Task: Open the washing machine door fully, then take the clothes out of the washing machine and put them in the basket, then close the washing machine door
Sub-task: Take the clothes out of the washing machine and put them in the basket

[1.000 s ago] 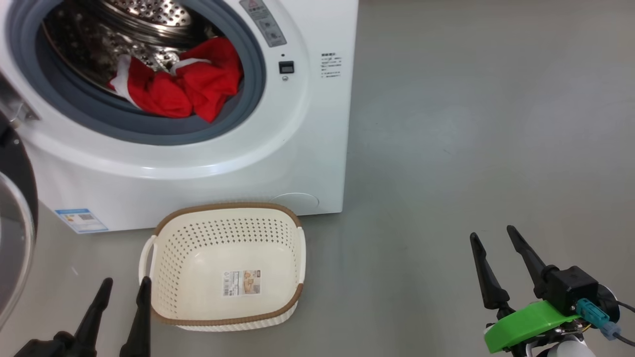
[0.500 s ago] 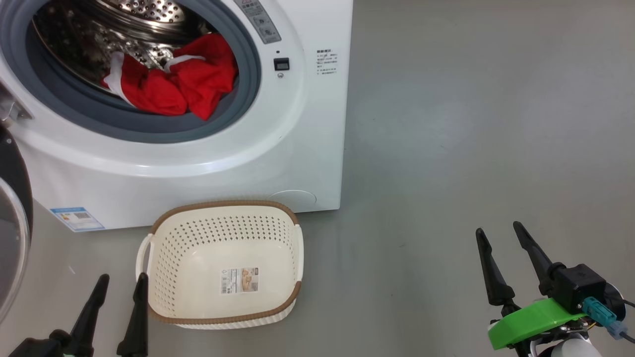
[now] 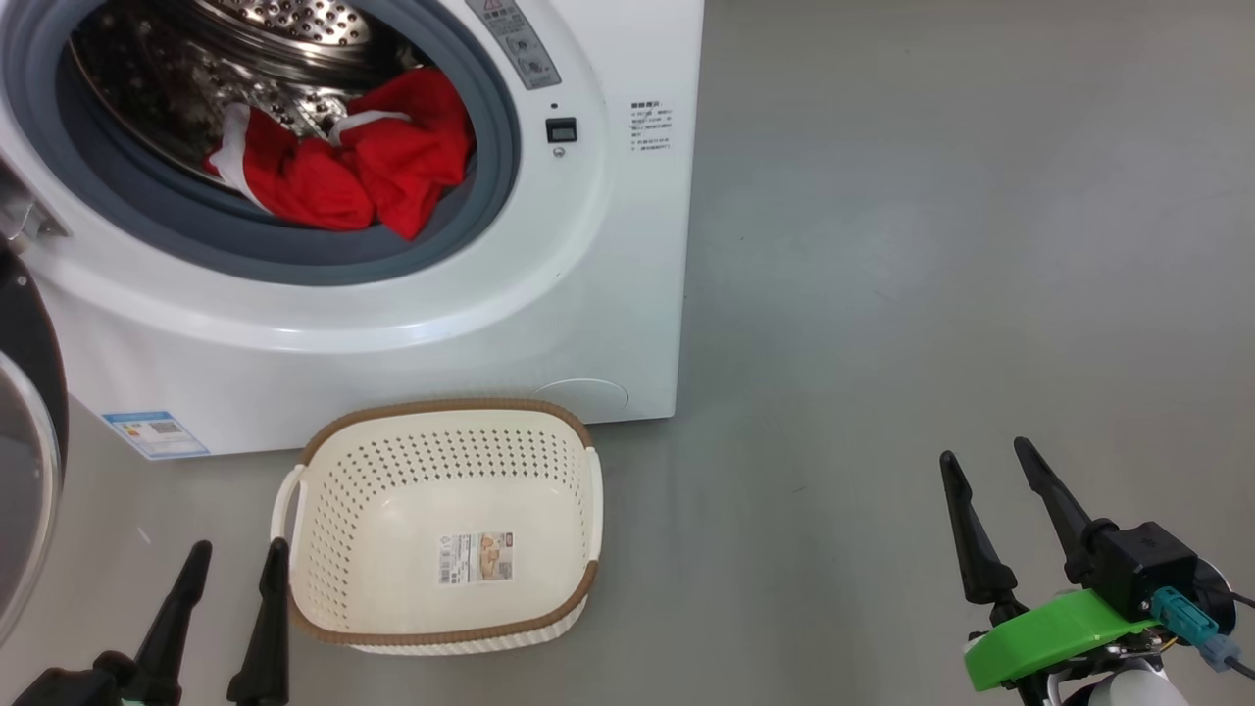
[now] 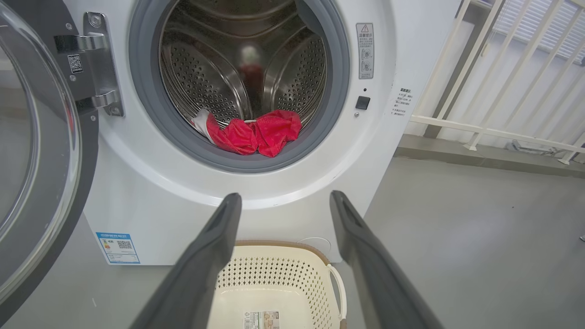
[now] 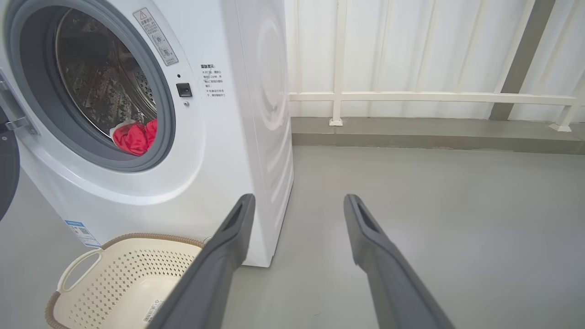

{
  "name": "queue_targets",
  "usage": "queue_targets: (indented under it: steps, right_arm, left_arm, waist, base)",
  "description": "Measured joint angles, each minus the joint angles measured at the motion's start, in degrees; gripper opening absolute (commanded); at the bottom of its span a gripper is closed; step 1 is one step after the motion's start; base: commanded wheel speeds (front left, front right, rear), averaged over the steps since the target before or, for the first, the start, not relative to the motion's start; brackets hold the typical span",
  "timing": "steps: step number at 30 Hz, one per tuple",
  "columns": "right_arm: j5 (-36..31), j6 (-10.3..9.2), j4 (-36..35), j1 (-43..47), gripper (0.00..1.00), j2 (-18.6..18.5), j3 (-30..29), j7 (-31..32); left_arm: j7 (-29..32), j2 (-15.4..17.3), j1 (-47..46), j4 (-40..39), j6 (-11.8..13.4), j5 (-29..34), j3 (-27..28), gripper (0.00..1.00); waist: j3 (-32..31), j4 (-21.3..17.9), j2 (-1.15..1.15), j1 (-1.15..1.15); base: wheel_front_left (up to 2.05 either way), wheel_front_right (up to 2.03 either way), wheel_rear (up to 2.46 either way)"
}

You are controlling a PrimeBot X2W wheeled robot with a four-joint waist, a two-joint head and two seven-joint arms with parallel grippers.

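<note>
A white front-loading washing machine (image 3: 608, 245) stands on a smooth grey floor (image 3: 931, 245). The washing machine door (image 4: 36, 173), a glossy black ring around bulging clear glass, is swung wide to the left on a metal hinge (image 4: 91, 64). The clothes (image 3: 363, 176), crumpled soft red fabric with white trim, lie at the front of the perforated steel drum (image 4: 201, 77), and one fold drapes onto the grey rubber gasket (image 3: 176, 235). The basket (image 3: 441, 410), cream perforated plastic with a brown woven-look rim, sits empty on the floor just below the opening. The left end effector (image 3: 239, 554) hovers beside the basket's left handle, and the right end effector (image 3: 985, 453) is well off to the right. Both have their dark fingers spread wide and hold nothing. The door looks fully open, so the step in hand is probably reaching for the clothes. To do that well, enter through the middle of the opening, clear of gasket and hinge. Pinch a thick bunched fold rather than a thin edge, and lift until trailing cloth clears the lip before lowering over the basket.
</note>
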Motion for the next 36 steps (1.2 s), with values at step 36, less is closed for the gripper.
queue_targets:
  steps: [36]
  right_arm:
    - [-0.01, 0.0, 0.01, -0.05, 1.0, 0.1, 0.3, 0.0]
  left_arm:
    - [0.0, 0.57, -1.59, 0.42, 0.0, -0.1, 0.46, 1.0]
  waist:
    - [1.84, 0.17, 0.0, 0.0]
  base:
    - [0.81, -0.81, 0.0]
